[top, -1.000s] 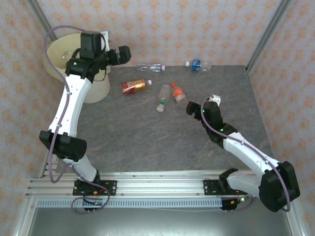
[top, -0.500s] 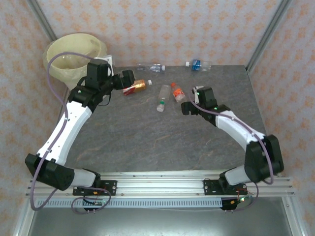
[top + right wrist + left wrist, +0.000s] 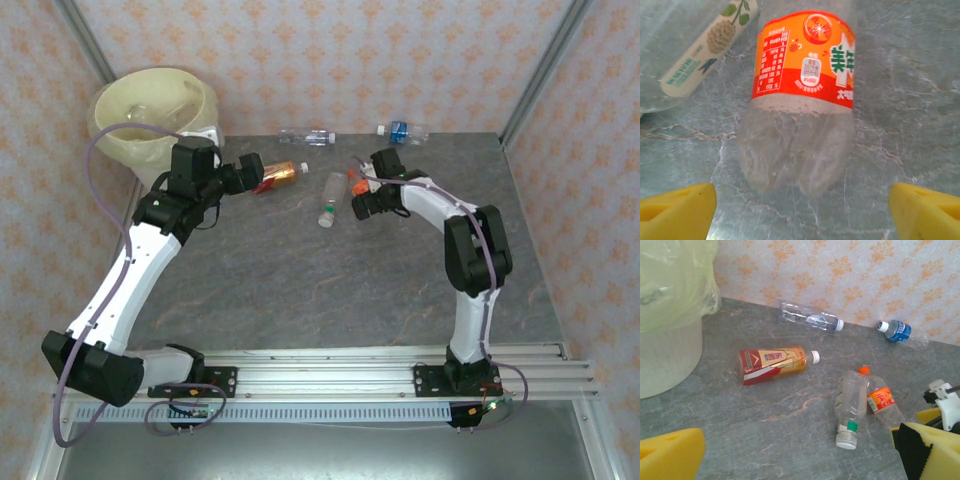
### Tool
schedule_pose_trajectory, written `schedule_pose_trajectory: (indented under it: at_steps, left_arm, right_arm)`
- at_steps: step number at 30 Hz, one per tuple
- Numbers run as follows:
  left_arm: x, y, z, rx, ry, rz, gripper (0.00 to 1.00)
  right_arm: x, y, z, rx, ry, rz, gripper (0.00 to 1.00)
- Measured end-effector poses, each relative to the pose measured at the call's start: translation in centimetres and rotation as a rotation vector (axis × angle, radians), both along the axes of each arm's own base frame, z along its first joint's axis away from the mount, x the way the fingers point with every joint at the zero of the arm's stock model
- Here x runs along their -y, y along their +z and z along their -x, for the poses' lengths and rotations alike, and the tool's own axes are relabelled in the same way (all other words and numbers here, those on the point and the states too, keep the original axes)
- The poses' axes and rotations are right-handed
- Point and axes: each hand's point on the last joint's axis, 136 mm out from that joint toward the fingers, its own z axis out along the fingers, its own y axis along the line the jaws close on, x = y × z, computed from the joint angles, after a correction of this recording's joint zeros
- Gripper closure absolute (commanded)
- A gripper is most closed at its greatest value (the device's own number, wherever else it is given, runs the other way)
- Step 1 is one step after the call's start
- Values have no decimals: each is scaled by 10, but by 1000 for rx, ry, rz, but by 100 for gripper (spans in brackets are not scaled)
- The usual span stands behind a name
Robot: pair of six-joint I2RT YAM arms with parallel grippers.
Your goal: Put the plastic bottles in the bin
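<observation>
The cream bin [image 3: 150, 120] with its yellow bag stands at the far left, and its wall [image 3: 667, 355] also shows in the left wrist view. Five plastic bottles lie on the table. They are a red-and-gold one [image 3: 280, 175] [image 3: 772, 364], a clear one with a green band [image 3: 329, 199] [image 3: 850, 402], an orange-label one [image 3: 356, 181] [image 3: 802, 100], a clear one at the back [image 3: 305, 137] and a blue-label one [image 3: 400, 130]. My left gripper [image 3: 250, 175] [image 3: 800, 460] is open, just left of the red-and-gold bottle. My right gripper [image 3: 362, 205] [image 3: 800, 210] is open at the base of the orange-label bottle.
The grey stone table [image 3: 330, 290] has free room in its near half. Patterned walls and metal posts close in the back and sides. A clear bottle with a pinecone label [image 3: 695, 50] lies just left of the orange-label one.
The left arm swung from over the bin to high above the table beside the red-and-gold bottle. The right arm reached forward to the orange-label bottle.
</observation>
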Motion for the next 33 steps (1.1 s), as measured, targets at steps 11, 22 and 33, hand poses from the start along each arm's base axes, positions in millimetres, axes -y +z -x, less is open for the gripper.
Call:
schedule_pose_trajectory:
  at_steps: [11, 22, 33]
  left_arm:
    - [-6, -9, 2, -15, 28, -21, 0]
    - [9, -24, -4, -2, -13, 68, 0]
    - [66, -29, -5, -2, -206, 246, 0]
  right_arm:
    - [-10, -25, -27, -48, 38, 39, 34]
    - [8, -16, 12, -46, -38, 21, 59]
    - [24, 81, 92, 196, -87, -207, 66]
